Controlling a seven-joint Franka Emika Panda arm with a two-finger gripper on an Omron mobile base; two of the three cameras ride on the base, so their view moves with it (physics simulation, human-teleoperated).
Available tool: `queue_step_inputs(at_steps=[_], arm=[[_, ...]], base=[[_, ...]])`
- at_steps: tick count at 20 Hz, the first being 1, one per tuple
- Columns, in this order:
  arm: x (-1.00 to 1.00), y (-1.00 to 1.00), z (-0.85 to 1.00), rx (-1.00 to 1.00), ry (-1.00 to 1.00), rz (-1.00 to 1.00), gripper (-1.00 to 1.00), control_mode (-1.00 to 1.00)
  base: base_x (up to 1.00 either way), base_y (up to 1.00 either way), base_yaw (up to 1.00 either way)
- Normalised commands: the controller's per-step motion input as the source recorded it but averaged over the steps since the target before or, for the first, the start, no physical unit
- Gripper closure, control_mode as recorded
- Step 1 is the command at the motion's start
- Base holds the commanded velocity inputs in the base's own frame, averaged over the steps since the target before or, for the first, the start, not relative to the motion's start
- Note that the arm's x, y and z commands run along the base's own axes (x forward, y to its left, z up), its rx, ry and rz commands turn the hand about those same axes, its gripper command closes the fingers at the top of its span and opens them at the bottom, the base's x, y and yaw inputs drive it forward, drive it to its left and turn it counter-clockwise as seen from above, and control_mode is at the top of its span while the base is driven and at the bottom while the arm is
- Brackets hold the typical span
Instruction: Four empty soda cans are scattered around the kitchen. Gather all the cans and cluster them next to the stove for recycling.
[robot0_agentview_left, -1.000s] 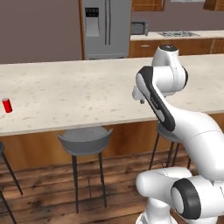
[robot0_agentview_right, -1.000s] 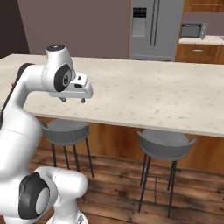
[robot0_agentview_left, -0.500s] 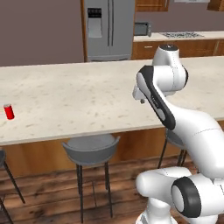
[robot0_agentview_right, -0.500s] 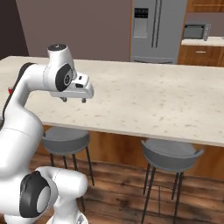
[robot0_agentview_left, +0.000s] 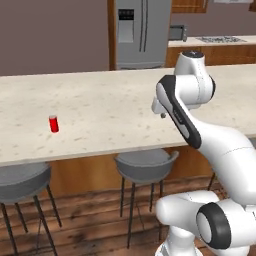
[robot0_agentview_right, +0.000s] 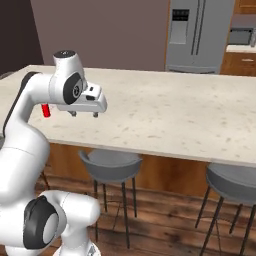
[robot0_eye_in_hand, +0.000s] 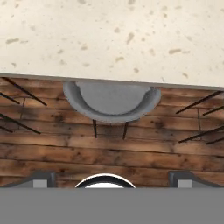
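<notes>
Gripper (robot0_agentview_right: 84, 114) hangs over the floor just short of the long pale speckled surface (robot0_agentview_right: 165, 115), fingers pointing down, jaws spread wide with nothing between them. In the hand view the two dark fingertips (robot0_eye_in_hand: 40, 178) sit far apart at the bottom corners, and between them lie only the wooden floor (robot0_eye_in_hand: 109, 153) and a grey bar stool (robot0_eye_in_hand: 111, 101) tucked under the surface's edge.

One red soda can (robot0_agentview_left: 54, 124) stands upright on the surface, well apart from the gripper, off to its left in the left base view. In the right base view the same can (robot0_agentview_right: 46, 110) peeks out just behind the arm's wrist housing, partly hidden. No contact between can and gripper.

Stove (robot0_agentview_left: 220, 39) is on the far counter, well beyond the gripper and to its right, past the surface. Grey refrigerator (robot0_agentview_left: 140, 32) stands against the back wall, behind the surface.

More grey stools sit along the near side of the surface, below gripper height (robot0_agentview_left: 146, 166).
</notes>
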Motion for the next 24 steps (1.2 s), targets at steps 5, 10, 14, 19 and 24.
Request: queue_step_inputs(at_steps=[5, 10, 14, 19, 24], arm=[[0.00, 0.00, 0.00, 0.00, 0.00, 0.00, -1.00, 1.00], [0.00, 0.00, 0.00, 0.00, 0.00, 0.00, -1.00, 1.00], [0.00, 0.00, 0.00, 0.00, 0.00, 0.00, -1.00, 1.00], [0.00, 0.00, 0.00, 0.00, 0.00, 0.00, -1.00, 1.00], [0.00, 0.00, 0.00, 0.00, 0.00, 0.00, -1.00, 1.00]], base=[[-0.05, 0.87, 0.00], [0.00, 0.82, 0.00], [0.00, 0.70, 0.00], [0.12, 0.49, 0.01], [0.23, 0.43, 0.02]])
